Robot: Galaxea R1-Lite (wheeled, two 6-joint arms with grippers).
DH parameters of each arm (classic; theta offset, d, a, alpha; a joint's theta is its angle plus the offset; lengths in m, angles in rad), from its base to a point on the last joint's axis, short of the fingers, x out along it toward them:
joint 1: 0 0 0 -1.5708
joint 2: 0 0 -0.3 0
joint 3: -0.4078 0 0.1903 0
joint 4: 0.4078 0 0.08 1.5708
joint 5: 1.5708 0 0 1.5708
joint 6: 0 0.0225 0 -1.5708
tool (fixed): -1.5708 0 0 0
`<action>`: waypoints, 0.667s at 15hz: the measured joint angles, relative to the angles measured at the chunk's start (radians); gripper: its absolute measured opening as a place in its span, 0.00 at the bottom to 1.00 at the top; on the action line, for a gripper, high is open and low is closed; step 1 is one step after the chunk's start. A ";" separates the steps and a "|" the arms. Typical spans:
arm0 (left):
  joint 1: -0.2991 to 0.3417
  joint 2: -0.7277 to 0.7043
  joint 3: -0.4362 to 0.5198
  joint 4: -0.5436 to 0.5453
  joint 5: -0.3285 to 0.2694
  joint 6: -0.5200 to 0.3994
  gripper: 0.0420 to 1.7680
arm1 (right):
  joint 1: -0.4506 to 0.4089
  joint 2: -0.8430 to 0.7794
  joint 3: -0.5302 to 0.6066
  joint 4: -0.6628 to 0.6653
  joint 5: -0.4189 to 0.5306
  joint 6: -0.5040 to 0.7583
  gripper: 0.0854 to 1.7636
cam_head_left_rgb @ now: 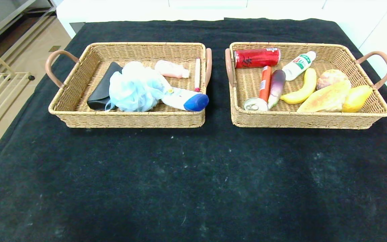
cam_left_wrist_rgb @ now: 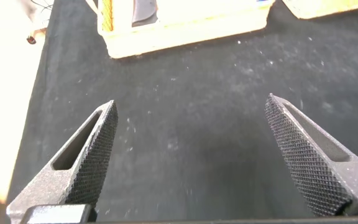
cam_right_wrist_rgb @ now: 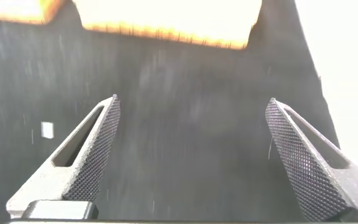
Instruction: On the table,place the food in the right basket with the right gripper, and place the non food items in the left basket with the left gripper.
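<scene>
The left basket (cam_head_left_rgb: 79,114) holds the black glasses case (cam_head_left_rgb: 102,88), the pale blue bath pouf (cam_head_left_rgb: 133,88), the white bottle with blue cap (cam_head_left_rgb: 186,99) and the white marker (cam_head_left_rgb: 197,74). The right basket (cam_head_left_rgb: 301,119) holds the purple eggplant (cam_head_left_rgb: 276,86) and the orange sausage stick (cam_head_left_rgb: 265,84). Neither arm shows in the head view. My left gripper (cam_left_wrist_rgb: 191,134) is open and empty over the black table (cam_head_left_rgb: 193,174), a little short of a basket's front wall (cam_left_wrist_rgb: 185,31). My right gripper (cam_right_wrist_rgb: 191,134) is open and empty over the cloth, short of a basket (cam_right_wrist_rgb: 166,25).
The left basket also holds a pink bottle (cam_head_left_rgb: 170,69). The right basket also holds a red can (cam_head_left_rgb: 256,57), a silver can (cam_head_left_rgb: 255,104), a white bottle (cam_head_left_rgb: 298,65), a banana (cam_head_left_rgb: 301,89), bread (cam_head_left_rgb: 326,97) and a mango (cam_head_left_rgb: 356,97). A floor and rack lie off the table's left.
</scene>
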 joint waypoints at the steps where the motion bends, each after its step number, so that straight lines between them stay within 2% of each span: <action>1: 0.000 -0.001 0.036 -0.046 0.003 -0.005 0.97 | 0.000 -0.004 0.036 -0.093 0.000 0.004 0.97; 3: 0.000 -0.002 0.104 -0.115 0.014 -0.007 0.97 | 0.000 -0.007 0.125 -0.238 -0.014 0.007 0.97; 5: 0.000 -0.002 0.173 -0.172 0.020 -0.007 0.97 | 0.000 -0.009 0.222 -0.323 -0.037 -0.034 0.97; 10: 0.000 -0.002 0.291 -0.199 0.035 -0.005 0.97 | 0.000 -0.010 0.412 -0.389 -0.098 -0.092 0.97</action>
